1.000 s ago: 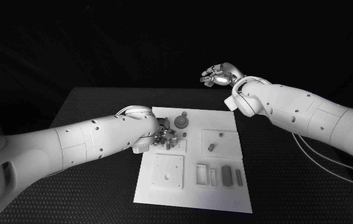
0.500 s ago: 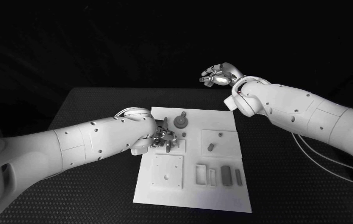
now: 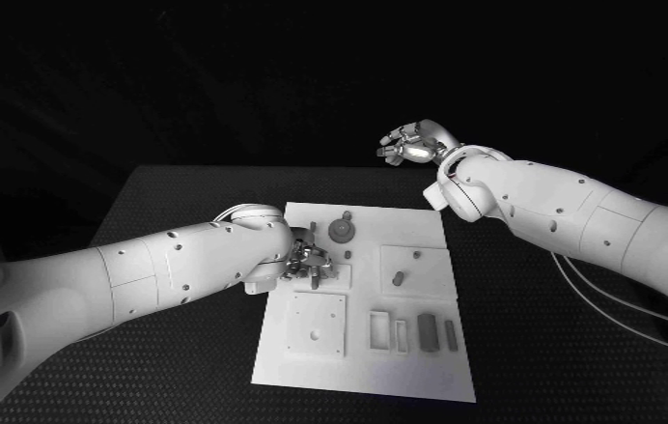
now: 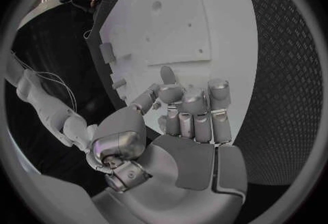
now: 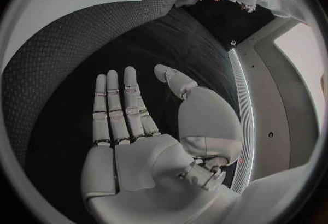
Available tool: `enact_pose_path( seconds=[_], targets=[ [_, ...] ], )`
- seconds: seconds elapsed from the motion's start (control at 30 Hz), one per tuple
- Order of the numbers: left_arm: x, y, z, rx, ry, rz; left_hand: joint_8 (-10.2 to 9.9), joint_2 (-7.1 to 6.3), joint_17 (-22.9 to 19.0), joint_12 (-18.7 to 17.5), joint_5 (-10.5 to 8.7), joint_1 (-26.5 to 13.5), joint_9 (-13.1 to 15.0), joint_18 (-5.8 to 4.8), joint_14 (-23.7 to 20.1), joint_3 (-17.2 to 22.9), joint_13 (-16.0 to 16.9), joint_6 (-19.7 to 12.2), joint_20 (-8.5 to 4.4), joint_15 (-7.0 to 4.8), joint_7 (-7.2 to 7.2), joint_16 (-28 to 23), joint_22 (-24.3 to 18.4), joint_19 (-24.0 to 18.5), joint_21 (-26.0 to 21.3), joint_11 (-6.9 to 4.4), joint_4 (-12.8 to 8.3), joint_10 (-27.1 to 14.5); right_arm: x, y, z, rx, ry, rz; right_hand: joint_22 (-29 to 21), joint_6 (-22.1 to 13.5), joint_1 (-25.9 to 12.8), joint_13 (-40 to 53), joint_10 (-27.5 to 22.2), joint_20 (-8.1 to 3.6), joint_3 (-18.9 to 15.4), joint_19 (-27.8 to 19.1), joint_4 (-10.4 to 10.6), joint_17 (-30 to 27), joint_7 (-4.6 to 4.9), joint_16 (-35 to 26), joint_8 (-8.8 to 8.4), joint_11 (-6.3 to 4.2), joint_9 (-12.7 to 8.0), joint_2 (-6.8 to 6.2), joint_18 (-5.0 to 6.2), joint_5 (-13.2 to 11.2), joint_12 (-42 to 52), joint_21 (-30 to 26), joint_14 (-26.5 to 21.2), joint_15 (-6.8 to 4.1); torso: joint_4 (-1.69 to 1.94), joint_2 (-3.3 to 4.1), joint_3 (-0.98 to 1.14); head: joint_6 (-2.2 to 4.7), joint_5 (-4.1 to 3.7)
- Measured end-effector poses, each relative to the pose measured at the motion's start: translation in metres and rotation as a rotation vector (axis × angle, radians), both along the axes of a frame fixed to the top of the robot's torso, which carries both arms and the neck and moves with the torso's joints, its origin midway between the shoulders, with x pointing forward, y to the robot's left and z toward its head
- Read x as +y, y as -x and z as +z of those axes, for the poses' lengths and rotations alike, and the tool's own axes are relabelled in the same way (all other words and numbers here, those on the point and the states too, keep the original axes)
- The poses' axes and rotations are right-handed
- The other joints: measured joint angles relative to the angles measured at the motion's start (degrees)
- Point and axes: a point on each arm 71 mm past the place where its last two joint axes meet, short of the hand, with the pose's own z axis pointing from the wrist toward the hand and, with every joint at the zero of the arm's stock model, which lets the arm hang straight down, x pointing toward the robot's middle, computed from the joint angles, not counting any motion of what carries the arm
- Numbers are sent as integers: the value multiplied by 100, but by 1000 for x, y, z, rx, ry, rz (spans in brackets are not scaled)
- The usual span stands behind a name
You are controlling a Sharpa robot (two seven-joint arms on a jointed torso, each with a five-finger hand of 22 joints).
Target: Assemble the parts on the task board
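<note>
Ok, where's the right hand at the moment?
In the head view the right hand is raised off beyond the task board's far right corner, past the table's far edge, fingers spread and holding nothing.

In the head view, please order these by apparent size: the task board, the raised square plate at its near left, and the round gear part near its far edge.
1. task board
2. square plate
3. round gear part

The differences are plain, so nearness to the camera does not change this order.
</note>
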Motion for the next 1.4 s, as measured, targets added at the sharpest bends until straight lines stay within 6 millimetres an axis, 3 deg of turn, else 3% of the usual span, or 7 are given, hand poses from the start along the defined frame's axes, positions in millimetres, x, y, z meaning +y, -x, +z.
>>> enact_pose_path(
  seconds=[0.17,0.3,0.6,0.73,0.83,0.97,1.4],
  targets=[
    [1,0,3,-5,8,4,21,-273,-7,0,-8,-91,11,0,0,-107,-8,-32,0,1,-13,0,4,0,0,0,74,0,-1,1,-2,3,0,-2,5,-1,0,-8,0,0,0,0,0,4,1,-16,0,0,-5,0,0,0,0,0,0,0,-4,2,-1,-1,-10],
    [3,-1,6,-8,17,9,21,-279,-7,0,-32,-237,41,0,-31,-537,-8,-81,30,-29,-6,22,4,-53,0,-3,-126,-3,-2,1,-3,5,1,-3,18,-1,0,-25,0,22,-17,-22,-17,10,1,-22,0,0,-17,0,1,0,0,0,0,0,-4,2,-2,2,-15],
    [6,-11,30,-44,76,36,21,-345,-36,-17,-32,-243,41,0,-71,-633,-31,-148,31,-65,0,22,4,-97,-22,-10,-190,-10,-5,1,-5,9,2,-8,32,-4,23,-42,0,22,-32,-23,-32,16,4,-44,0,0,-23,-23,1,0,0,-23,-21,21,3,-8,-1,20,-43],
    [12,-17,41,-59,98,56,-70,-438,-97,-187,-32,-150,22,-1,-199,-622,-105,-331,73,-46,59,-105,3,-177,-98,82,-309,-122,-7,1,-5,9,3,-11,31,-10,24,-48,0,22,-32,-22,-32,16,10,-44,0,0,-28,-23,1,0,0,-23,-21,21,5,-8,-2,47,-58],
    [19,-25,51,-77,110,82,-347,-319,-179,-395,-31,84,-82,0,-426,-541,-187,-814,134,80,235,-284,3,-341,-227,250,-410,-352,-7,1,-5,10,3,-13,38,-10,23,-48,0,22,-32,-22,-32,16,10,-44,0,0,-28,-23,1,0,0,-23,-21,21,5,-8,-2,66,-70],
    [33,-40,62,-118,106,127,-399,-115,-212,-423,-31,395,-99,-1,-496,-557,-193,-956,163,148,337,-311,3,-370,-238,319,-565,-421,-8,1,-6,11,3,-14,38,-10,23,-54,0,22,-32,-22,-32,22,10,-44,0,0,-28,-23,1,0,0,-23,-21,21,3,-3,-1,101,-75],
    [57,-74,67,-257,53,196,-624,-226,-279,-450,23,667,-184,-1,-600,-626,-192,-1389,173,254,441,-311,2,-421,-334,419,-443,-541,-5,2,-7,14,0,-11,57,-11,23,-75,0,2,-48,-43,-48,31,11,-44,0,1,-38,-23,2,-1,23,-23,-21,21,-5,12,-1,186,-69]
  ],
)
